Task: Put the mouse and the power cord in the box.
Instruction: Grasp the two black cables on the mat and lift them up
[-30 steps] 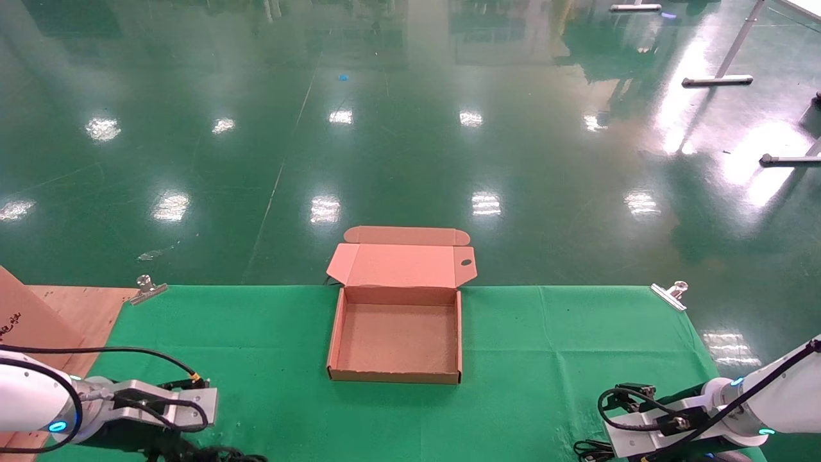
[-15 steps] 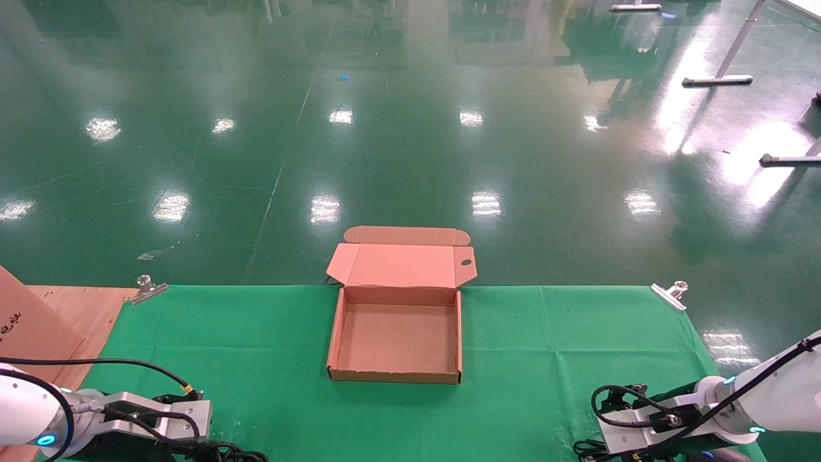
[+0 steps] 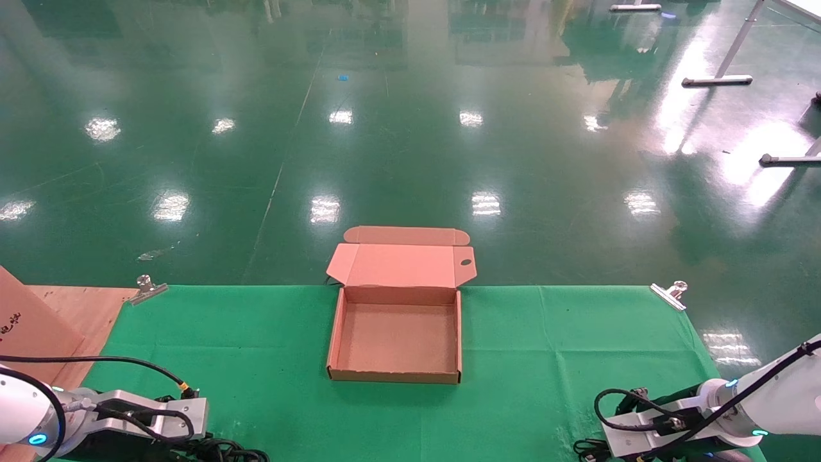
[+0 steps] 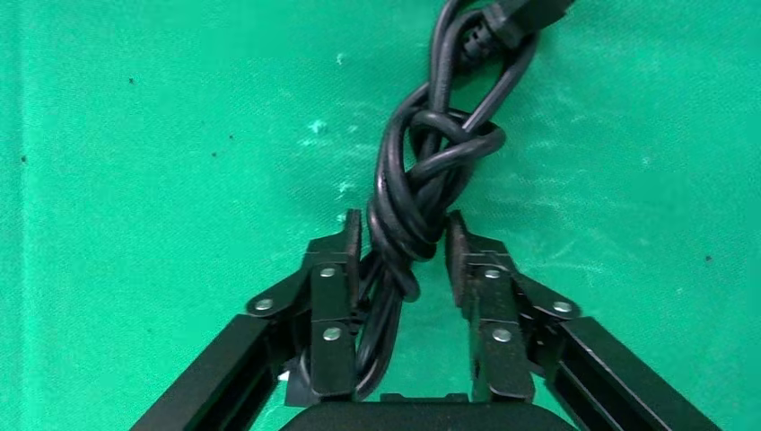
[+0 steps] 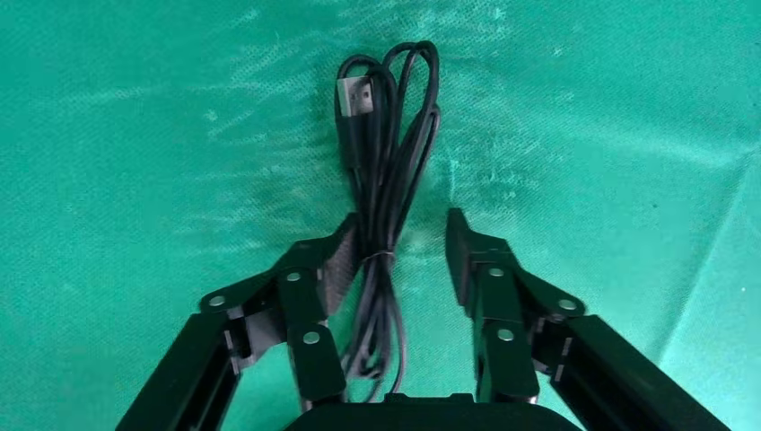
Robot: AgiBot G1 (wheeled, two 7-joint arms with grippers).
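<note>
The box, brown cardboard, lies open and empty mid-table, its lid folded back. The power cord, a thick black twisted bundle, lies on the green cloth at the near left; its coils also show in the head view. My left gripper is open and straddles it, with the cord against one finger and a gap at the other. At the near right, the mouse's thin cable with its USB plug lies between the fingers of my open right gripper. The mouse body is hidden.
A green cloth covers the table, held by metal clips at the far left and far right corners. A wooden board lies past the cloth's left edge. Shiny green floor lies beyond the far edge.
Both grippers have partly closed above the cloth at the table's near edge. The box has not moved.
</note>
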